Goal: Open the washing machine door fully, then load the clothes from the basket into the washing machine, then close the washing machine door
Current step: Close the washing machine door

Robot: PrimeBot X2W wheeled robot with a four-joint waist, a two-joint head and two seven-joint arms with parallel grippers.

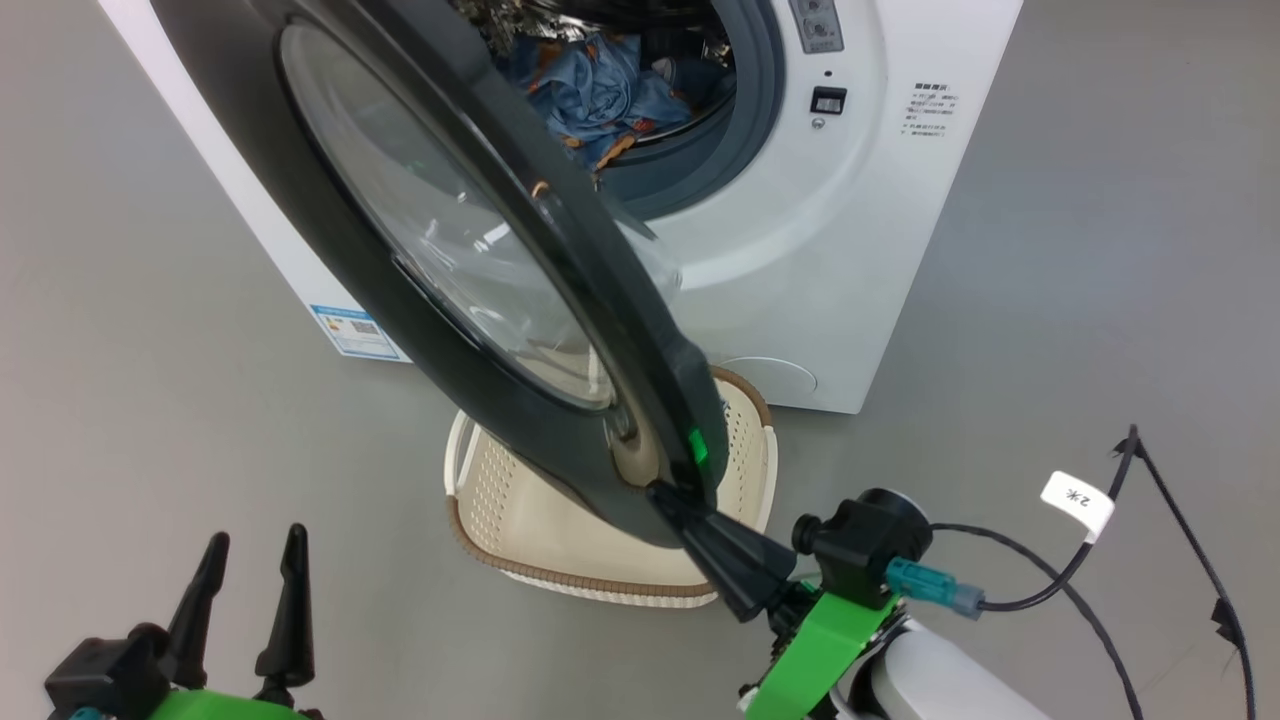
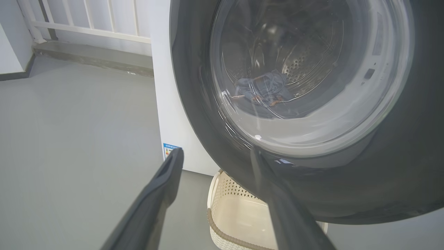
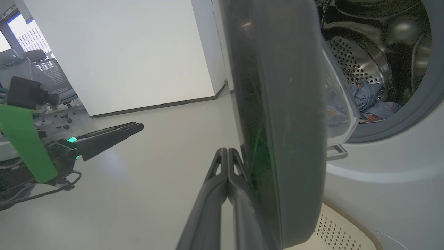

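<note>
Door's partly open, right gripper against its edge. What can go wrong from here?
1. The clothes spill forward onto the grey rubber ring. The washing machine door could pinch them and fail to latch.
2. The right gripper, shut, meets the glossy door near its rim with just its tips, so it may slip off.
3. The basket sits under the door's lower edge. Clearance is unclear, so a snag is possible.

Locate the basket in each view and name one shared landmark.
Head view: basket, bottom centre, under the washing machine door.
Left wrist view: basket, bottom centre, below the door.
Right wrist view: basket, bottom right corner.
Shared landmark: that door, overhanging the basket.
</note>
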